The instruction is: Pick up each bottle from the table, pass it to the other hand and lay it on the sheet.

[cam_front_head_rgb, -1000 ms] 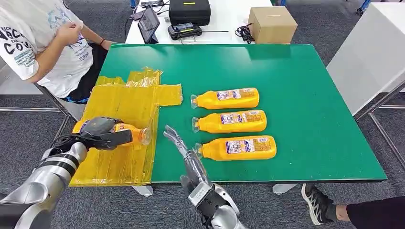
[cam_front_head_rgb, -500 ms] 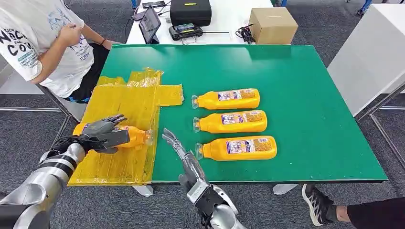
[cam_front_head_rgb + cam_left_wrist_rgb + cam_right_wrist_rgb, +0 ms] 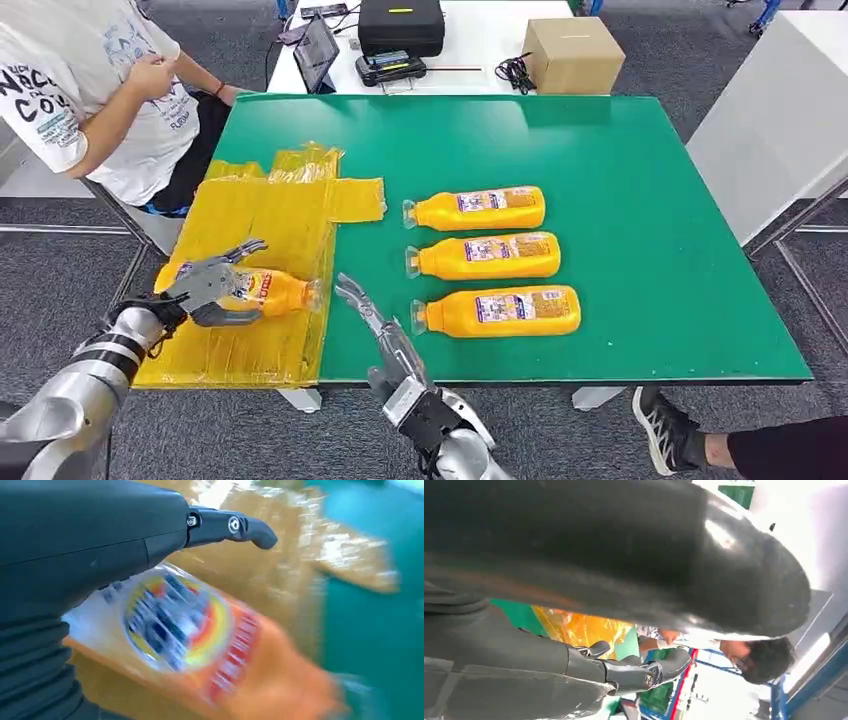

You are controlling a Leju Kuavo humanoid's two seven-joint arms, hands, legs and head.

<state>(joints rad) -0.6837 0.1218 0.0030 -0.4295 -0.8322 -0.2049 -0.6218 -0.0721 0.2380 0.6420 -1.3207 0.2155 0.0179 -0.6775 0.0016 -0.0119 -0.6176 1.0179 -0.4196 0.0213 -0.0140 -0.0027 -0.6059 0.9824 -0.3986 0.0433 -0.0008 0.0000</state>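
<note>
Bottle: lying on yellow sheet, cap toward the green table.
Left hand: fingers spread over bottle, grasp released.
Right hand: fingers straight, empty.
Advice: lift left hand straight up, avoiding a roll.
Remaining: three bottles.

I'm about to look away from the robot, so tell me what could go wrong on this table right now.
1. The bottle lies on its side on the sheet, cap near the sheet's edge; as the left hand opens over it, a finger could nudge it and roll it onto the table.
2. The right hand, open, hangs close to the nearest bottle of three in a row; a careless reach may knock it into its neighbour.
</note>
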